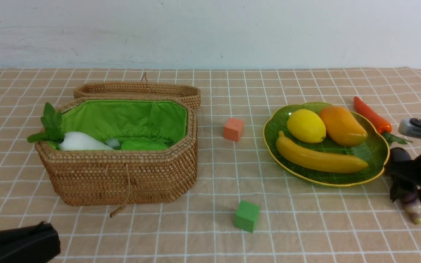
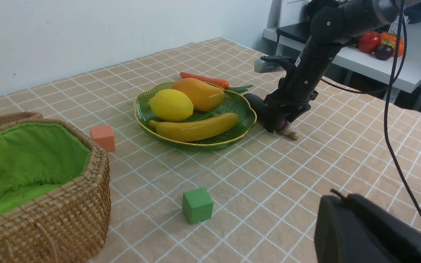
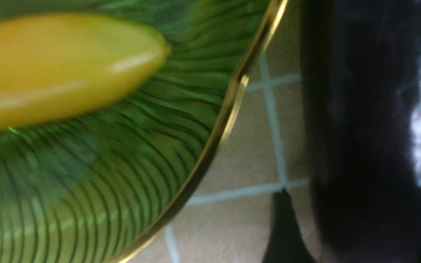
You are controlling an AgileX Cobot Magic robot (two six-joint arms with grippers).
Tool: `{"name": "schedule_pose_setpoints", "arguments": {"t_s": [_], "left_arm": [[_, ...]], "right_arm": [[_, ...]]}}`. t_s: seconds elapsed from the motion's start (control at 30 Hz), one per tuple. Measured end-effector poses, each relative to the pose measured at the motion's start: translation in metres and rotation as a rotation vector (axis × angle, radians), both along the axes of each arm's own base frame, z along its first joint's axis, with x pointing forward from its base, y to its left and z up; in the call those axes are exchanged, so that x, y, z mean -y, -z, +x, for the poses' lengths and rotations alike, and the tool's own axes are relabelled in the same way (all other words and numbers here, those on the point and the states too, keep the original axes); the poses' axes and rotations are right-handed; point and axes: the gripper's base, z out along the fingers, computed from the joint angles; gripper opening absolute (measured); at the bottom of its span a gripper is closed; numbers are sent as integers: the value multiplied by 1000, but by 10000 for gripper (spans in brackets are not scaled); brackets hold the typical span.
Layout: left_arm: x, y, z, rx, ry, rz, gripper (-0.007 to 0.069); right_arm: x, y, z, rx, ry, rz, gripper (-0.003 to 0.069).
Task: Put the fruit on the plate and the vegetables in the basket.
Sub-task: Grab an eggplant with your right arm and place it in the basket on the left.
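The banana (image 1: 320,157), lemon (image 1: 306,125) and mango (image 1: 342,125) lie on the green plate (image 1: 375,149) at the right. In the open basket (image 1: 122,175) at the left are the white radish (image 1: 82,141) and a light-green gourd (image 1: 143,145), partly hidden. The red-orange carrot (image 1: 371,115) lies on the cloth behind the plate. The dark eggplant (image 1: 398,155) lies on the cloth against the plate's right rim. My right gripper (image 1: 408,190) is down over it, jaws astride; one finger (image 3: 283,226) stands a sliver off the eggplant (image 3: 360,128). My left gripper (image 2: 342,199) is shut and empty at the near left.
An orange cube (image 1: 233,129) sits between basket and plate, and a green cube (image 1: 247,215) lies nearer the front. The woven lid (image 1: 137,91) lies folded back behind the basket. A side table (image 2: 408,62) with other toy produce stands beyond the right arm.
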Motion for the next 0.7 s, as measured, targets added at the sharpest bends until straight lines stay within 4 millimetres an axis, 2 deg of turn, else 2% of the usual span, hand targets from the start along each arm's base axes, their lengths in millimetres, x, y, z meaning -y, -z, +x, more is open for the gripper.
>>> {"name": "schedule_pose_setpoints", "arguments": {"t_s": [0.07,0.13,0.3,0.4,0.53,0.57,0.6,0.67,0.7], "left_arm": [[0,0,0,0,0,0,-13],[0,0,0,0,0,0,-13],[0,0,0,-1,0,1,-13],[0,0,0,-2,1,2,-13],[0,0,0,1,0,6,-13],[0,0,0,1,0,6,-13],[0,1,0,-3,1,11,-13],[0,2,-1,-13,6,25,-13],[0,3,-1,-13,6,26,-13]], "right_arm": [[1,1,0,-7,-14,-16,321],[2,2,0,-9,-23,-28,296],[2,-3,-4,-41,-43,-41,297],[1,-19,-15,-87,-30,-34,297],[-8,-81,-44,-93,8,-29,297],[-10,-87,-47,-77,5,-31,297],[-22,-113,-54,-22,-33,-33,297],[-66,-162,-59,151,-207,4,297],[-71,-165,-58,163,-227,9,297]]}}
